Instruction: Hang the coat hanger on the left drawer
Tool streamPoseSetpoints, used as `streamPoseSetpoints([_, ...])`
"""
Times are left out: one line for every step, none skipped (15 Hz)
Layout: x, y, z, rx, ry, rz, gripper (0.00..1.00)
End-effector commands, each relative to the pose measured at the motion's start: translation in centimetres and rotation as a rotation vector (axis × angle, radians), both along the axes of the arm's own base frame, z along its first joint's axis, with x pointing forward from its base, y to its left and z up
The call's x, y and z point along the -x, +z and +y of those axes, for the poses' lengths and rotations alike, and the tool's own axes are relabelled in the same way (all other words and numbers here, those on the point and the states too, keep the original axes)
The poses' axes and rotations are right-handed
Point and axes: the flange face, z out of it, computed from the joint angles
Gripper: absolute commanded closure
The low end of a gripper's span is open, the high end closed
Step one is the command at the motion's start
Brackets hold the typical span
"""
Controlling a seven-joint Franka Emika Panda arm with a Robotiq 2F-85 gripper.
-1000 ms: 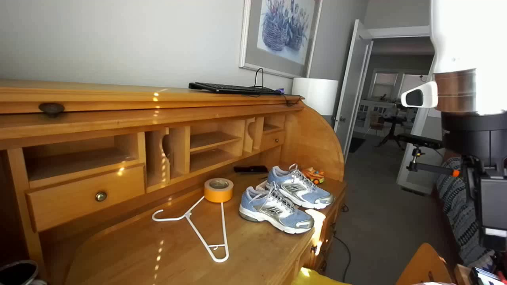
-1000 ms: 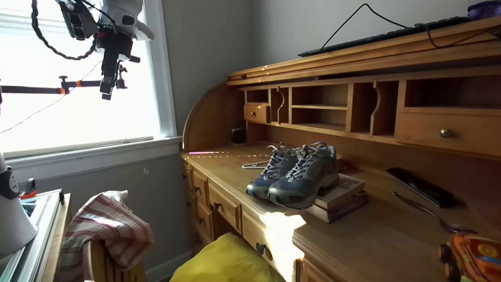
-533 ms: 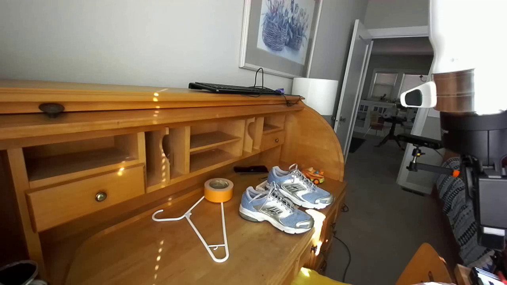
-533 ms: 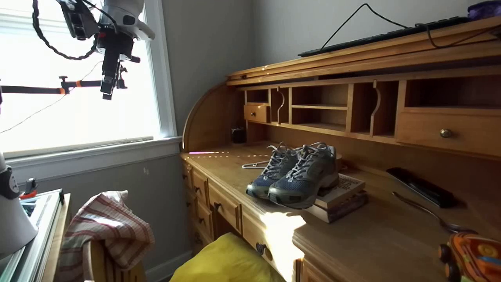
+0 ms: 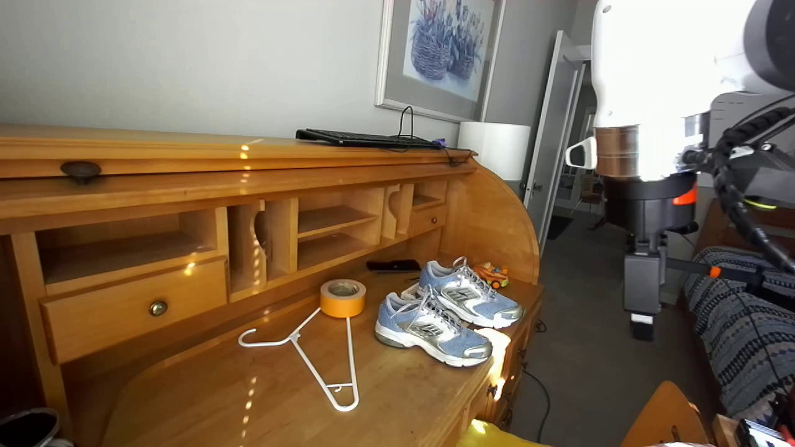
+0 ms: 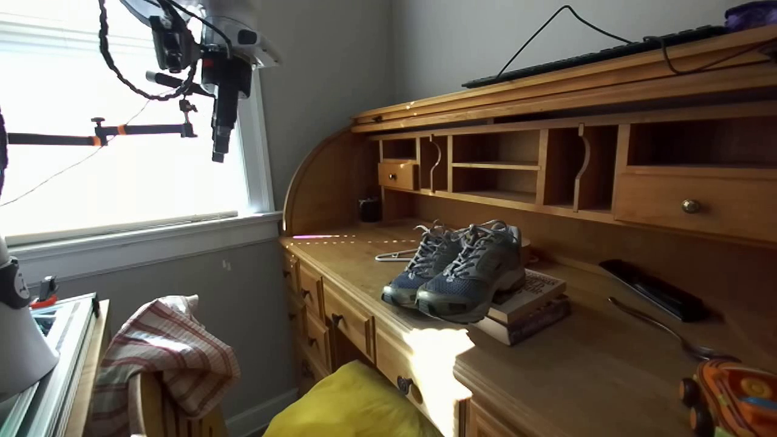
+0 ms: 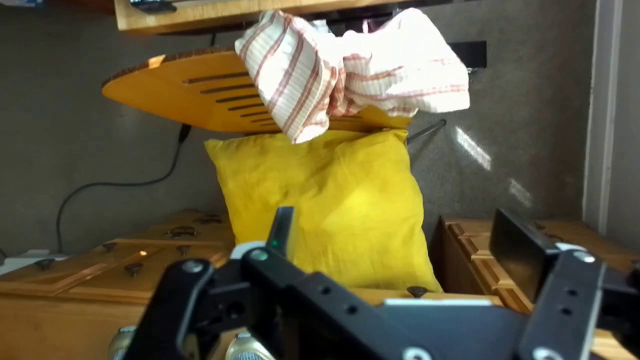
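The white coat hanger point(image 5: 295, 336) lies flat on the desktop. A yellow tape roll point(image 5: 342, 307) stands at its far end and covers part of it. In an exterior view only a bit of the hanger point(image 6: 393, 257) shows behind the shoes. The left drawer point(image 5: 105, 320), with its round knob, sticks out slightly below a cubbyhole; it also shows in an exterior view point(image 6: 408, 176). My gripper point(image 5: 641, 328) hangs in the air away from the desk, in front of the window point(image 6: 220, 155). In the wrist view its fingers point(image 7: 400, 245) are wide apart and empty.
A pair of blue-grey shoes point(image 5: 435, 332) rests on the desk beside the hanger, partly on books point(image 6: 528, 297). A toy car point(image 6: 737, 394) and a fork point(image 6: 655, 325) lie farther along. A yellow pillow point(image 7: 340, 200) and a cloth-draped chair point(image 7: 200, 90) are below the gripper.
The arm has swung and turned. The gripper moved left in an exterior view and right in an exterior view, still high. Hanger, tape and drawer have not moved.
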Motion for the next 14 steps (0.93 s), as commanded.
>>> streamPoseSetpoints([-4.9,-1.0,-0.6,0.021,0.063,-0.039,0.00])
streamPoseSetpoints([-6.1,-1.2,-0.6,0.024,0.084,-0.054,0.00])
streamPoseSetpoints([-7.3,-1.5,-0.5,0.027,0.102,-0.062,0.00])
streamPoseSetpoints([-8.5,-1.8,-0.2,0.028,0.127,-0.069,0.00])
streamPoseSetpoints([-9.7,-2.2,0.3,0.026,0.151,-0.071,0.00])
streamPoseSetpoints([-10.7,-2.5,0.9,0.028,0.174,-0.077,0.00])
streamPoseSetpoints([-11.7,-2.9,1.3,0.024,0.196,-0.077,0.00])
streamPoseSetpoints([-12.6,-3.3,2.0,0.021,0.218,-0.078,0.00])
streamPoseSetpoints([-13.4,-3.7,2.6,0.019,0.239,-0.079,0.00])
streamPoseSetpoints([-14.1,-4.1,3.1,0.015,0.257,-0.074,0.00])
streamPoseSetpoints([-14.7,-4.5,3.8,0.013,0.274,-0.075,0.00])
streamPoseSetpoints([-15.4,-4.8,4.3,0.009,0.293,-0.074,0.00])
streamPoseSetpoints([-15.9,-5.2,5.0,0.008,0.311,-0.074,0.00])
streamPoseSetpoints([-16.5,-5.6,5.4,0.010,0.327,-0.074,0.00])
